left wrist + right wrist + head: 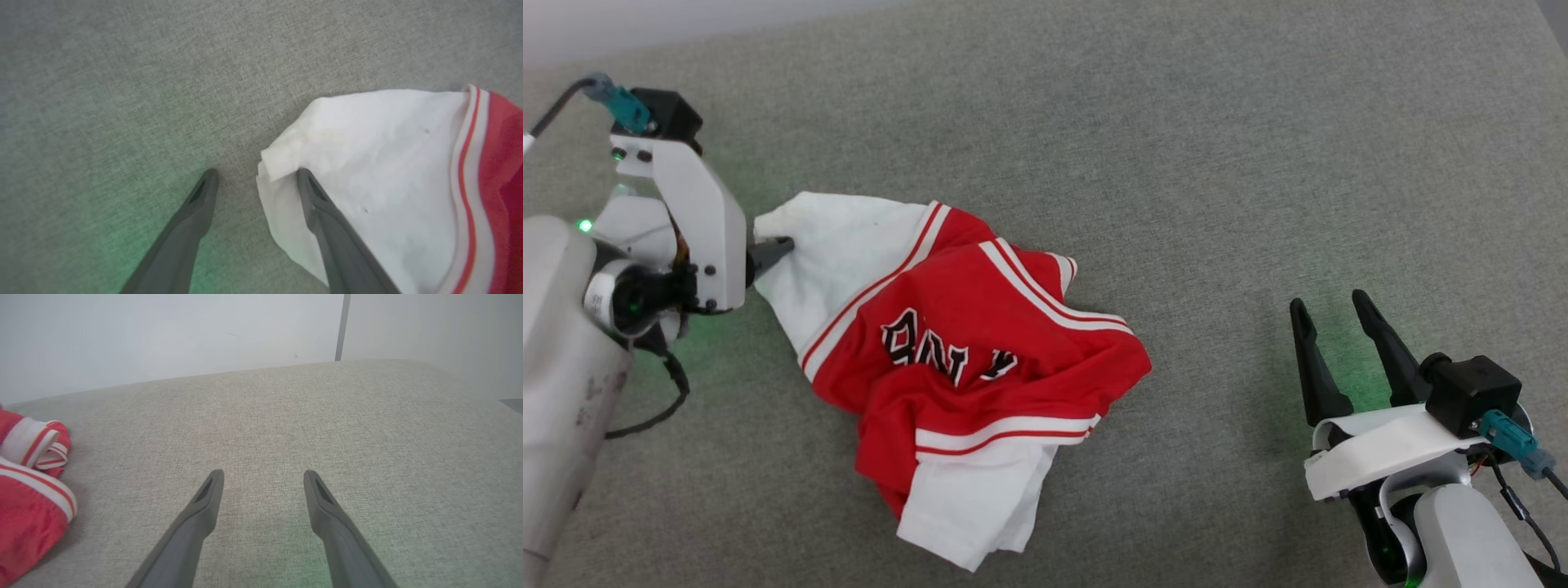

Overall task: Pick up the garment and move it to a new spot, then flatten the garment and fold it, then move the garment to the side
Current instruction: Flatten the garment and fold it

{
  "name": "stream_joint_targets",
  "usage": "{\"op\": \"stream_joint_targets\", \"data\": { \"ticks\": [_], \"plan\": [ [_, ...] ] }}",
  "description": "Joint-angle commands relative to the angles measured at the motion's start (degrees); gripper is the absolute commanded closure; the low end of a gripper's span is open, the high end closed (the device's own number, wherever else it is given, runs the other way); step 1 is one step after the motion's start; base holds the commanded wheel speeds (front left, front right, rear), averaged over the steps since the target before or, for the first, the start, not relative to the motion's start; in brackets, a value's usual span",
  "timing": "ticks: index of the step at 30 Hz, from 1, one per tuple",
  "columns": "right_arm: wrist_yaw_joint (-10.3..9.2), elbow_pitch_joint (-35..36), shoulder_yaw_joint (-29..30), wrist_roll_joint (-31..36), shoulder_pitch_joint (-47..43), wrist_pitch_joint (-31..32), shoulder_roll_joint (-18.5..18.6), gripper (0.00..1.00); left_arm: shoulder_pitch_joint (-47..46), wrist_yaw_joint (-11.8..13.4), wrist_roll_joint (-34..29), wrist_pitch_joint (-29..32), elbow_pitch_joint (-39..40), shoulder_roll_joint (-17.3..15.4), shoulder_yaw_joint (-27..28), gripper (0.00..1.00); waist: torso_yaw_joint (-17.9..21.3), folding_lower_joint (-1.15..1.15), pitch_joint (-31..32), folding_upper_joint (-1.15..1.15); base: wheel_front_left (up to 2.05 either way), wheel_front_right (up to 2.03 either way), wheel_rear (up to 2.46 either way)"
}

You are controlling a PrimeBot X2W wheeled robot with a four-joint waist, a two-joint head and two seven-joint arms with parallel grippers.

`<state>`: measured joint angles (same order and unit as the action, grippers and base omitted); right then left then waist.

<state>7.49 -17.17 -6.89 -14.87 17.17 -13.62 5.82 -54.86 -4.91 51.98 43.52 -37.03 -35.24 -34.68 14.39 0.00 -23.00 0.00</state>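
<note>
On grey cushion (1176, 163): crumpled garment (947, 327); left claw (256, 174) alongside.

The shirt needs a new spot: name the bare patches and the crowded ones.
Free: the stretch between the garment and the right gripper, and the far side beyond both. Crowded: the left, where the left gripper meets the white sleeve.

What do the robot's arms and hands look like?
The arms are pale grey-white. The left gripper and right gripper each have two long, dark, pointed fingers on a white bracket, topped by a black box with a teal plug and a black cable. Small green lights glow by the wrists.
</note>
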Motion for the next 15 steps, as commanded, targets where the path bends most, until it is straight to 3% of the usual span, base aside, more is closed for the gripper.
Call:
{"op": "stream_joint_targets", "data": {
  "ticks": [1, 2, 3, 4, 9, 15],
  "plan": [
    [0.0, -0.1, -0.1, 0.4, 0.8, -0.3, -0.2, 0.0, 3.5, 0.4, 0.2, 1.6, -2.3, 2.0, -1.8, 0.0, 0.0, 0.0, -0.1, 0.0, 0.0, 0.0, 0.0],
    [0.0, -0.3, -0.1, 0.4, 0.9, -0.4, -0.2, 0.0, 3.6, 0.5, 0.7, 2.2, -2.5, 2.8, -2.0, 0.56, 0.0, 0.0, -0.1, 0.0, 0.0, 0.0, 0.0],
    [0.0, -0.4, 0.0, 0.4, 1.0, -0.5, -0.1, 0.0, 3.6, 0.5, 1.1, 2.7, -2.7, 3.4, -2.0, 0.65, -0.1, 0.0, -0.1, 0.0, 0.0, 0.0, 0.0],
    [0.0, -0.6, 0.0, 0.4, 1.1, -0.5, 0.0, 0.0, 3.7, 0.4, 1.7, 3.3, -2.8, 4.1, -2.0, 1.0, -0.1, 0.0, -0.1, 0.0, 0.0, 0.0, 0.0],
    [0.0, -1.0, 0.2, 0.4, 1.2, -0.6, 0.2, 0.0, 3.5, -0.4, 2.6, 3.7, -2.3, 4.7, -2.1, 1.0, -0.5, 0.0, 0.2, 0.0, 0.0, 0.0, 0.0],
    [0.0, -1.4, 1.2, 0.7, 0.6, -0.8, 0.4, 0.0, 2.7, 0.6, 2.9, 1.6, -1.9, 3.3, -0.4, 1.0, -2.0, 0.0, 1.4, 0.0, 0.0, 0.0, 0.0]
  ]
}}
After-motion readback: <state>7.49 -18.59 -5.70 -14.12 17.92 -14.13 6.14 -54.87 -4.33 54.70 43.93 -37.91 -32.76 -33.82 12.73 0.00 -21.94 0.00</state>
